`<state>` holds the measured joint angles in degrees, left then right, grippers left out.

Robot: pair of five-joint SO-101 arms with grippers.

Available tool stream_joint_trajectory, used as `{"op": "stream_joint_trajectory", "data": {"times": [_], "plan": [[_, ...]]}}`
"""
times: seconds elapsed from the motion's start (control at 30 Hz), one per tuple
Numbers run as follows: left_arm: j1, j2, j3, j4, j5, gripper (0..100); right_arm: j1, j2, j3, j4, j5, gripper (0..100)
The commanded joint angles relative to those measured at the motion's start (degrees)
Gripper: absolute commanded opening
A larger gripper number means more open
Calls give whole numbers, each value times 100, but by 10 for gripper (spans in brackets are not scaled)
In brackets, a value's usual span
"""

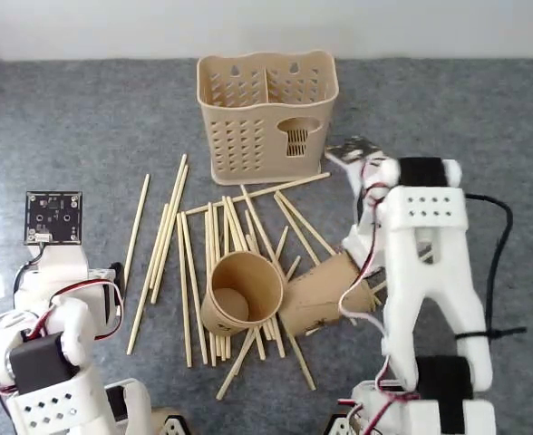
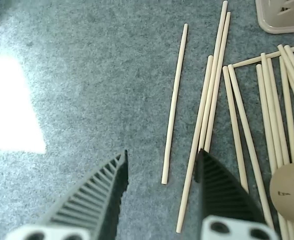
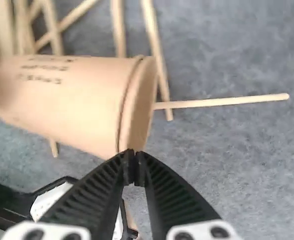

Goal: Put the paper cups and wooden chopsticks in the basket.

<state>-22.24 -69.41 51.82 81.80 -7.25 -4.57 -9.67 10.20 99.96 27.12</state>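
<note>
Right gripper nipped onto a tipped cup's rim; left gripper open over the chopsticks' edge.

Grey mat (image 1: 85, 127) covers the table. Right arm (image 1: 425, 245) stands over the right side of the pile, left arm (image 1: 49, 344) low at the near-left corner. Basket (image 1: 248, 136) upright at the far middle, two compartments, nothing seen inside. Two paper cups, one on its side, touching, atop the sticks: mouth-up cup (image 1: 239, 290) and gripped cup (image 3: 72, 105) just right of it. Right gripper (image 3: 133, 167) has its jaws together, pinching that cup's rim. Chopsticks (image 1: 217, 245) fan loose between basket and cups. Left gripper (image 2: 163, 157) has its jaws apart above the mat, by the end of a single chopstick (image 2: 174, 105).
</note>
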Motion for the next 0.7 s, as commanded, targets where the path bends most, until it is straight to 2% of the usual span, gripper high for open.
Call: {"op": "stream_joint_trajectory", "data": {"times": [0.0, 0.2, 0.3, 0.57, 0.67], "plan": [[9, 18, -31, -114, -26, 214, -365, -585, -299, 259, -97, 9], [9, 18, -31, -105, -26, 214, -769, -892, -299, 286, -360, 9], [9, 18, -31, -105, -26, 214, -716, -963, -299, 286, -369, 9], [9, 18, -31, -105, -26, 214, 752, -910, -299, 286, -677, 9], [9, 18, -31, -105, -26, 214, 1095, -840, -9, 259, -273, 9]]}}
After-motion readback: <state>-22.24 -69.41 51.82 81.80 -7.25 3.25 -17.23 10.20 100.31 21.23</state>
